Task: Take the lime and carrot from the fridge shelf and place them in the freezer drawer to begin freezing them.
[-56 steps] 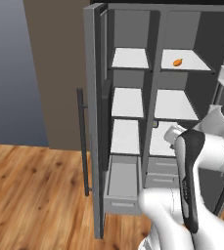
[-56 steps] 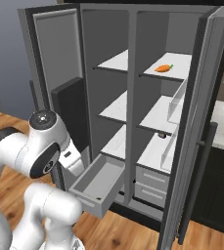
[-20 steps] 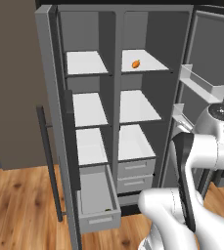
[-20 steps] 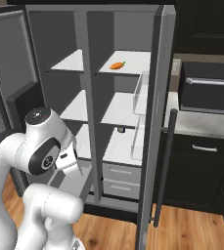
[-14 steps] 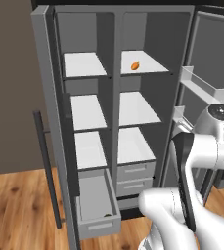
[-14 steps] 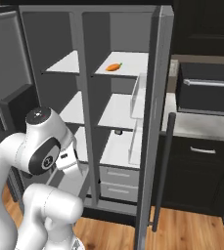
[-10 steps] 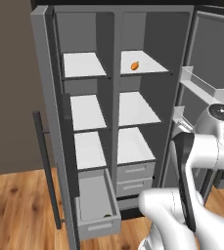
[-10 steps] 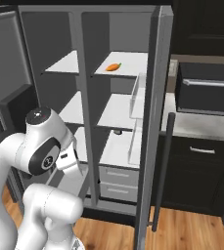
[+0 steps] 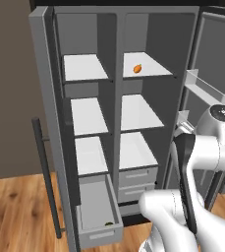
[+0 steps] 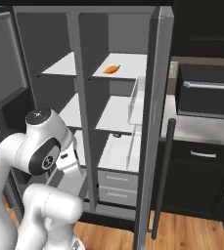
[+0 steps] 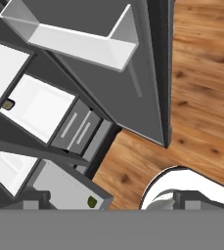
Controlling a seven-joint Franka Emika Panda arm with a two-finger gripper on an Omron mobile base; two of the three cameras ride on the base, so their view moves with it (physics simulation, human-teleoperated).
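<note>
The carrot (image 9: 137,69) lay on the fridge shelf (image 9: 155,69), top of the right-hand column. The lime (image 9: 108,224) sat in the open freezer drawer (image 9: 100,235), near its front. Whether the gripper's fingers were spread could not be told.

Matt grey fridge cabinet (image 9: 116,44), smooth, flat painted look. Flat white shelf panels, topmost right one (image 9: 153,69) smooth and matt. Bright orange carrot stub (image 9: 137,69) with slight sheen. Light grey box drawer (image 9: 97,206), matt plastic look; tiny dark green lime (image 9: 108,224) dull. Warm brown wood-plank floor (image 11: 201,97), visible grain, satin. Clear glossy door bin (image 11: 79,41).
</note>
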